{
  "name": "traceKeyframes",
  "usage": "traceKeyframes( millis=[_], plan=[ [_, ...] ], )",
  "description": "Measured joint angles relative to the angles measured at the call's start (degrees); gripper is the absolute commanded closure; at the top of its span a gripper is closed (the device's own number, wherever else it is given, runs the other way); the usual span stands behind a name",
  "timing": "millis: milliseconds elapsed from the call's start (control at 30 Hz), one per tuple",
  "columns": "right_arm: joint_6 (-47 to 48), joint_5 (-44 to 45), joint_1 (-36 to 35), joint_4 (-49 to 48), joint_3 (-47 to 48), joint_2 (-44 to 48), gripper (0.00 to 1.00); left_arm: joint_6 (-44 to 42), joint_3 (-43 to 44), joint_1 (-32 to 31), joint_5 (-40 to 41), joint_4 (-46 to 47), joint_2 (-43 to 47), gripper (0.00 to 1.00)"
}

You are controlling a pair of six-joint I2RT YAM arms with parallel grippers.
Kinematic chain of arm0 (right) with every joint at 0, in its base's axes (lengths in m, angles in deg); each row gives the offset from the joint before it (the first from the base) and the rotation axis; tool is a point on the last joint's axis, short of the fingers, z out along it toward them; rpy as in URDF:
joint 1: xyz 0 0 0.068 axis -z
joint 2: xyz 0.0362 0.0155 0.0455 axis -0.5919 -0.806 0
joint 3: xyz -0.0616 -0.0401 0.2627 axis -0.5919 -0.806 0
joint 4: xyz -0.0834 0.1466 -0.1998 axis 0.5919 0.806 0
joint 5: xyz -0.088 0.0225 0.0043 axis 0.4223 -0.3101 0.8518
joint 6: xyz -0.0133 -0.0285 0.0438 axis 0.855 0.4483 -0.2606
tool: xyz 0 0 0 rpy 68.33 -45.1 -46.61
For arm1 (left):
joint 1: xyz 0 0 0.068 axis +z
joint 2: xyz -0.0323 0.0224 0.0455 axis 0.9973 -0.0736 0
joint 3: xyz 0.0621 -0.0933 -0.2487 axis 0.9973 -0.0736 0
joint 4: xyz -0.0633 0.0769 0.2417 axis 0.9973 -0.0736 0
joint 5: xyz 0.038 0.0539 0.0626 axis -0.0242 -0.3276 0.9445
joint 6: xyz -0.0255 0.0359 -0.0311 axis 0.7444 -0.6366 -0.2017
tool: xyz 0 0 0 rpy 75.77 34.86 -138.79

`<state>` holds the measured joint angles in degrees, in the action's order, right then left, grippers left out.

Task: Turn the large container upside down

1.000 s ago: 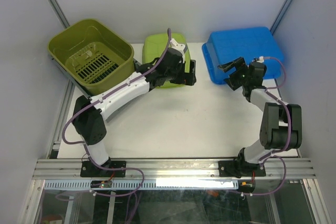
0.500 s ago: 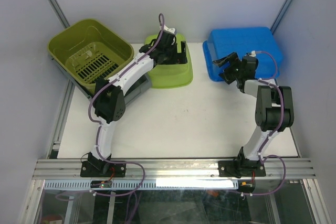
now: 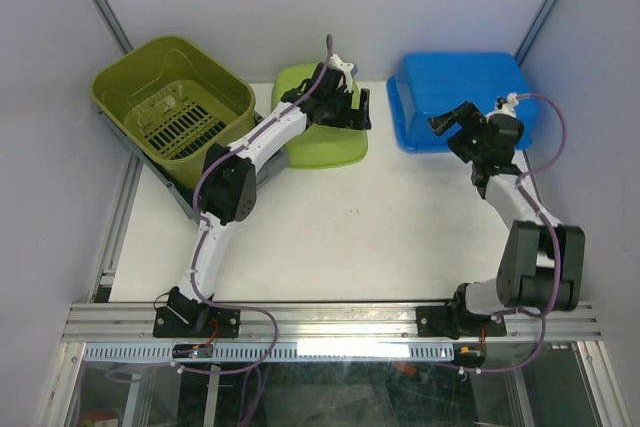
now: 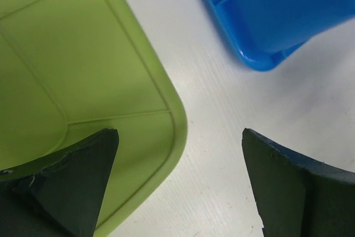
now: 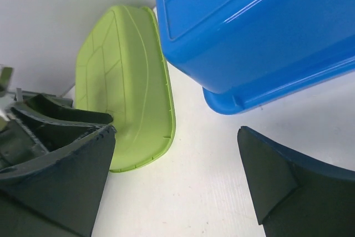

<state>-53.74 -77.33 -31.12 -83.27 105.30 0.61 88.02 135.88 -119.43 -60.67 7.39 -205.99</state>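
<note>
From above, the olive basket [image 3: 175,97], seemingly the largest of the three containers, stands mouth-up at the far left corner of the white table [image 3: 350,237], its slotted floor showing. A lime tub [image 3: 320,142] lies bottom-up just beside it, and a blue container [image 3: 460,87] lies bottom-up at the far right, well apart from the basket. The left gripper [image 3: 357,107] reaches out over the lime tub's far right part with its jaws spread wide and nothing between them; whether it touches the tub cannot be told from this height. The right gripper [image 3: 455,132] sits at the blue container's near left side, its jaws also wide apart and empty. In the left wrist view the two dark fingers [image 4: 72,187] stand far apart at the bottom; between them are the lime tub's rounded corner and bare table, with a corner of the blue container at upper right. In the right wrist view the fingers [image 5: 288,187] are likewise spread and grip nothing. The blue container's flared rim hangs above the gap, and the lime tub lies to its left.
</note>
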Motion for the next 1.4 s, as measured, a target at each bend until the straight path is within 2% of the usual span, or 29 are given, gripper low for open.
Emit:
traceKeyframes(
  millis=[133, 300, 667, 967, 1233, 1333, 1400],
  plan=[
    [1.62, 0.13, 3.15, 3.69, -3.69, 10.16, 0.04, -2.58, -0.26, -1.07, -3.74, 0.57, -0.13, 0.01],
    [2.8, 0.79, 5.31, 8.59, -7.43, 18.67, 0.04, -6.05, -1.29, -4.28, -6.14, 2.69, -0.11, 0.01],
    [6.05, 1.97, 5.49, 17.44, -8.87, 26.38, 0.03, -8.81, -3.23, -8.81, -12.85, 4.52, 0.61, 0.01],
    [8.9, 0.33, 5.51, 20.85, -9.49, 31.56, 0.03, -5.31, -8.04, -8.13, -8.68, -1.11, 8.41, 0.01],
    [8.04, -5.57, 5.07, 22.82, -11.82, 33.51, 0.05, 1.92, -14.73, -0.37, -1.84, -1.7, 20.85, 0.01],
    [6.93, -7.13, 2.12, 22.62, -12.79, 34.91, 0.05, 2.54, -18.82, 0.22, -0.37, -2.36, 25.55, 0.01],
    [5.77, -7.32, -2.86, 21.79, -13.81, 35.39, 0.05, 2.86, -21.11, -0.5, 0.13, -2.84, 28.44, 0.01]
  ],
)
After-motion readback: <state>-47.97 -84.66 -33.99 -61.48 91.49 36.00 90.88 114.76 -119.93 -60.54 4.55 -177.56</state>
